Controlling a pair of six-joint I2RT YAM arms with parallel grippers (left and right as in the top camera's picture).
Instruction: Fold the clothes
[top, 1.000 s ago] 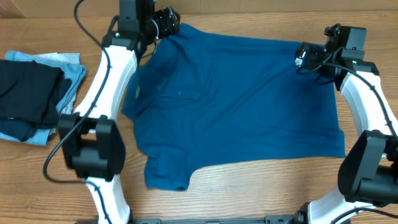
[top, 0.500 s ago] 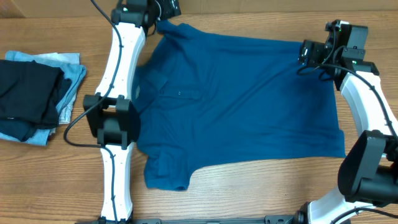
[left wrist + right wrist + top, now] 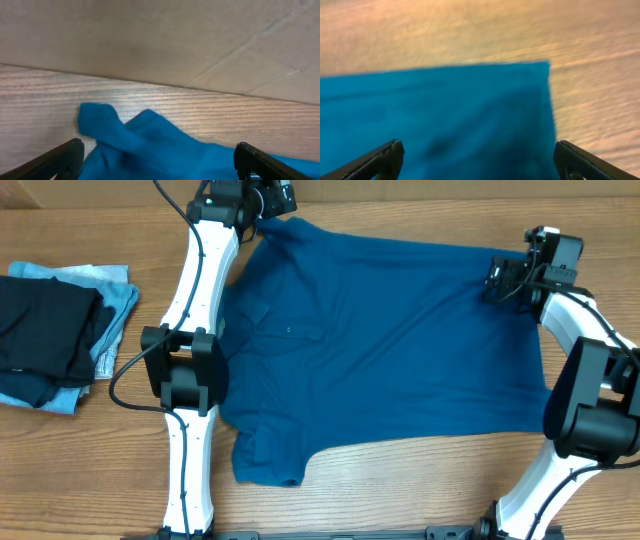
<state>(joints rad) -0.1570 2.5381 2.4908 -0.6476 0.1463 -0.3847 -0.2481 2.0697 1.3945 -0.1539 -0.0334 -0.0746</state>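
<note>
- We see the deep-blue shirt (image 3: pixel 390 350) spread flat, lightly wrinkled, on the tabletop (image 3: pixel 400 490).
- Our left hand (image 3: pixel 157 159) gapes empty at its far sleeve, our right hand (image 3: pixel 477 159) at a hem corner.

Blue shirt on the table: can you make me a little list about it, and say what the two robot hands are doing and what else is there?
shirt: deep-blue shirt, spread flat on the wooden table, not folded yet
left gripper: open, over the shirt's collar end at the far edge
right gripper: open, over the shirt's far hem corner
side pile: black garment lying on a pale blue garment, at the table's left, apart from the shirt
</note>
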